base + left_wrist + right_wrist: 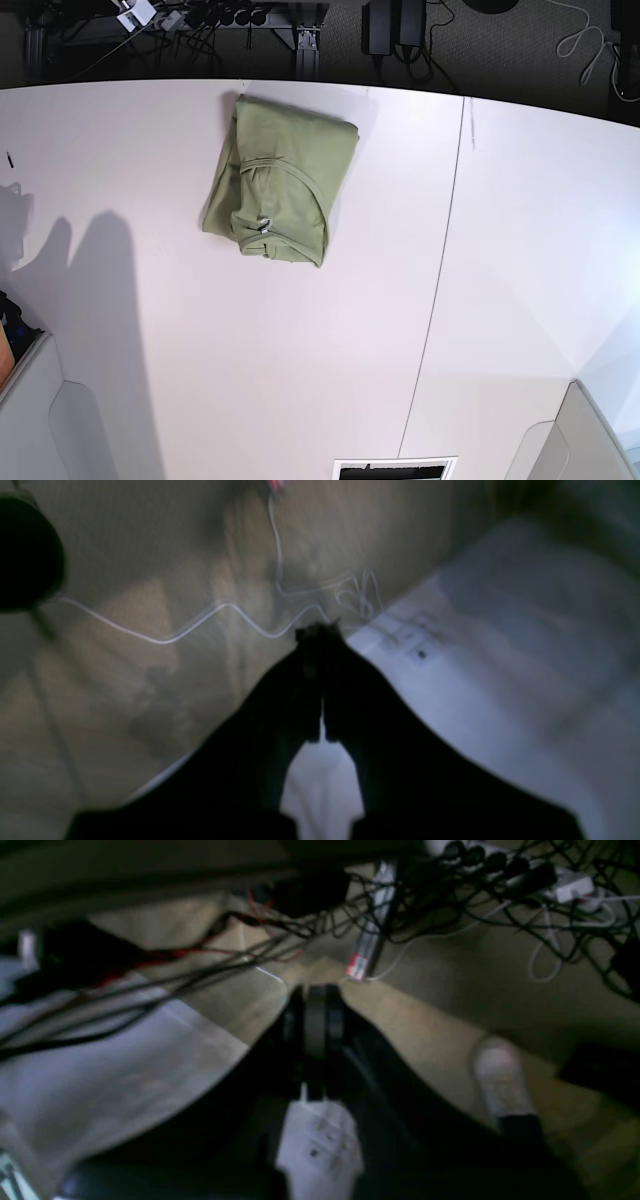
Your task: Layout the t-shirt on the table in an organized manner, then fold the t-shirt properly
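The t-shirt [278, 182] lies as a compact, folded olive bundle on the far part of the table [300, 380], left of the dark panel seam [440, 270], with neither arm over it. Judging by that, the fold looks done, or close to it; only a slight skew and a wrinkled near edge remain. If anything is left, it calls for an arm to reach far across the white top and square the bundle.

The left gripper [321, 632] has its fingers pressed together on nothing, hanging beyond the table edge above a beige floor with a thin white cable [165, 635]. The right gripper [316, 1005] is likewise closed and empty, off the table, over floor strewn with tangled black and red cables [280, 925] and a power strip [560, 882]; a pale shoe [497, 1075] stands to its right
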`<state>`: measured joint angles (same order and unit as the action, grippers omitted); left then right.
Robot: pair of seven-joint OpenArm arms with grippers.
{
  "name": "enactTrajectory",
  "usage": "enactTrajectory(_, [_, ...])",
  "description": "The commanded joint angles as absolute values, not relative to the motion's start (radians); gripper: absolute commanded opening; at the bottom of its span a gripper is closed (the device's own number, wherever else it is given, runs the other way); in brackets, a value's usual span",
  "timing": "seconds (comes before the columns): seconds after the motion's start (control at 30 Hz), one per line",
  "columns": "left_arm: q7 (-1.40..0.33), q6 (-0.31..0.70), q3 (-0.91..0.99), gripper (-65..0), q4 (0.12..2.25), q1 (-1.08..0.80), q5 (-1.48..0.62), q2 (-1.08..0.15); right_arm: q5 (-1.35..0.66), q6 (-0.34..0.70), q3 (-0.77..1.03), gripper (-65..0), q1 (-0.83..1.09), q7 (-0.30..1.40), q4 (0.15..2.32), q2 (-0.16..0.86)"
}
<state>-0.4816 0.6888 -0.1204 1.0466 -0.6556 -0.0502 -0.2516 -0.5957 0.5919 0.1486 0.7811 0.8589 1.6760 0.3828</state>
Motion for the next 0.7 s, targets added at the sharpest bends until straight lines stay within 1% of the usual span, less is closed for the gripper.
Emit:
enactTrajectory(0.0, [-0.448, 0.698, -0.124, -65.0, 1.023, -0.647, -0.028, -0.261, -0.561, 0.583, 0.119, -65.0, 0.790, 0.823, 1.658, 0.393])
enactTrajectory(0.07, [-0.365, 0.698, -0.125, -65.0, 0.969, -0.598, 0.032, -0.261, -0.476, 0.570, 0.048, -65.0, 0.769, 0.755, 1.592, 0.393])
enactTrajectory(0.13, [-0.311, 0.698, -0.125, -65.0, 0.926, -0.551, 0.070, -0.261, -0.416, 0.544, -0.021, -65.0, 0.727, 0.728, 1.509, 0.393])
enactTrajectory(0.23, [-0.305, 0.698, -0.125, -65.0, 0.878, -0.496, 0.075, -0.261, -0.364, 0.477, -0.112, -65.0, 0.636, 0.726, 1.360, 0.392])
enactTrajectory(0.3, [-0.279, 0.698, -0.125, -65.0, 0.854, -0.466, 0.067, -0.261, -0.315, 0.464, -0.154, -65.0, 0.569, 0.726, 1.256, 0.384])
enactTrajectory(0.47, [-0.148, 0.698, -0.127, -65.0, 0.818, -0.440, 0.023, -0.270, -0.244, 0.476, -0.174, -65.0, 0.432, 0.727, 1.061, 0.334])
enactTrajectory(0.67, [-0.146, 0.698, -0.133, -65.0, 0.811, -0.432, 0.019, -0.269, -0.225, 0.480, -0.175, -65.0, 0.384, 0.717, 1.037, 0.302])
